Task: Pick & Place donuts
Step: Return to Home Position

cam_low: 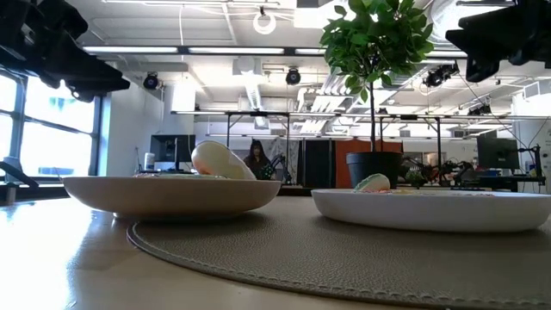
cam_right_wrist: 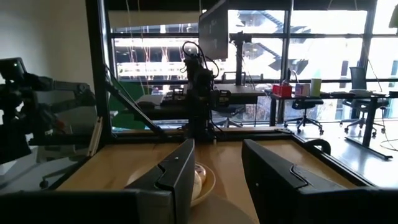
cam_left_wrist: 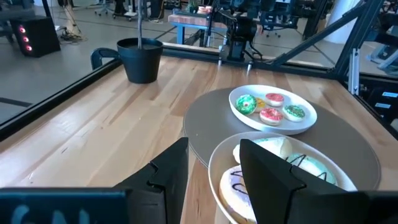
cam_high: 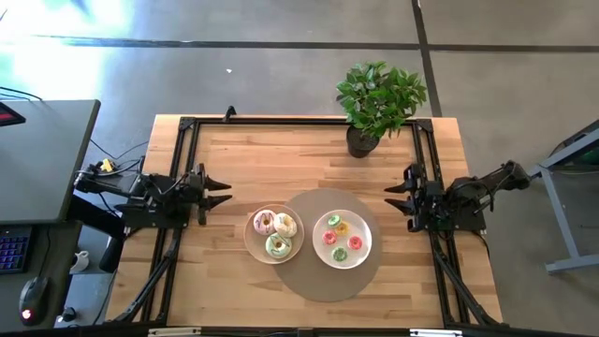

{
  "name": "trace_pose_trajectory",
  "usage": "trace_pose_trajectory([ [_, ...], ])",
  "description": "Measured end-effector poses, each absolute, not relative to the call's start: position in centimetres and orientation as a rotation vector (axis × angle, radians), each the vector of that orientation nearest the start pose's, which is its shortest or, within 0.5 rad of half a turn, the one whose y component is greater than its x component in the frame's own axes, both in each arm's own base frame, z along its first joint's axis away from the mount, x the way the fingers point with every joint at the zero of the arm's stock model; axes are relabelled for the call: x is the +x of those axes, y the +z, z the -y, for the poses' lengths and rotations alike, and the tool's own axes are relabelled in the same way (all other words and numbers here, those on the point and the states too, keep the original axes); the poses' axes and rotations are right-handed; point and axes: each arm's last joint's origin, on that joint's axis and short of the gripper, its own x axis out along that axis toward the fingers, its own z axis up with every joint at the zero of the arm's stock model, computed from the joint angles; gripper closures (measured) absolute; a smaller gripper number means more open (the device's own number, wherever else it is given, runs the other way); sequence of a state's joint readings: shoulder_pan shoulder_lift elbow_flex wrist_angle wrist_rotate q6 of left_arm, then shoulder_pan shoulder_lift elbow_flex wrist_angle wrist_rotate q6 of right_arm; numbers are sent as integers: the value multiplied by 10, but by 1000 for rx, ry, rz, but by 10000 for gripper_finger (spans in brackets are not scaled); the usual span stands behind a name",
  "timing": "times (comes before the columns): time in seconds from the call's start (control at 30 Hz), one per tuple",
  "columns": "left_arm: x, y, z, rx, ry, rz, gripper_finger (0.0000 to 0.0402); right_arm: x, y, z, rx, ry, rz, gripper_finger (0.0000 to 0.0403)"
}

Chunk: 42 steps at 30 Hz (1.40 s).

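Observation:
Three larger donuts, pink (cam_high: 265, 222), cream-white (cam_high: 285, 225) and green iced (cam_high: 278, 246), lie in a tan plate (cam_high: 253, 245). Several tiny donuts (cam_high: 341, 240), red-pink, green and yellow, lie in a white plate (cam_high: 363, 253) to its right, also seen in the left wrist view (cam_left_wrist: 270, 106). My left gripper (cam_high: 225, 192) hovers open at the table's left side, left of the tan plate, pointing toward it. My right gripper (cam_high: 391, 201) hovers open at the right side, right of the white plate. Neither touches anything.
The white plate sits on, and the tan plate partly on, a round tan placemat (cam_high: 318, 281) at the table's middle. A potted plant (cam_high: 379, 103) stands near the far edge. A black frame rail (cam_high: 299, 122) runs around the tabletop. Bare wood lies on the far side of the plates. A person (cam_low: 256, 159) sits far behind the table.

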<state>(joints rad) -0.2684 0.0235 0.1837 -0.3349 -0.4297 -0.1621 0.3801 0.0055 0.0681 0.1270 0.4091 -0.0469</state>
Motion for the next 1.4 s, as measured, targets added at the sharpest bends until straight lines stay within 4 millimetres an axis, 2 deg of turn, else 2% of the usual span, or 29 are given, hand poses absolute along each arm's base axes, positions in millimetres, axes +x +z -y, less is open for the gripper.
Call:
trace_pose_trajectory([
  [0.3, 81, 190, 10, -95, 175, -168, 259, 91, 184, -24, 49, -23, 177, 272],
  [1.4, 81, 189, 10, -90, 177, -183, 259, 91, 185, -24, 16, -41, 180, 272],
])
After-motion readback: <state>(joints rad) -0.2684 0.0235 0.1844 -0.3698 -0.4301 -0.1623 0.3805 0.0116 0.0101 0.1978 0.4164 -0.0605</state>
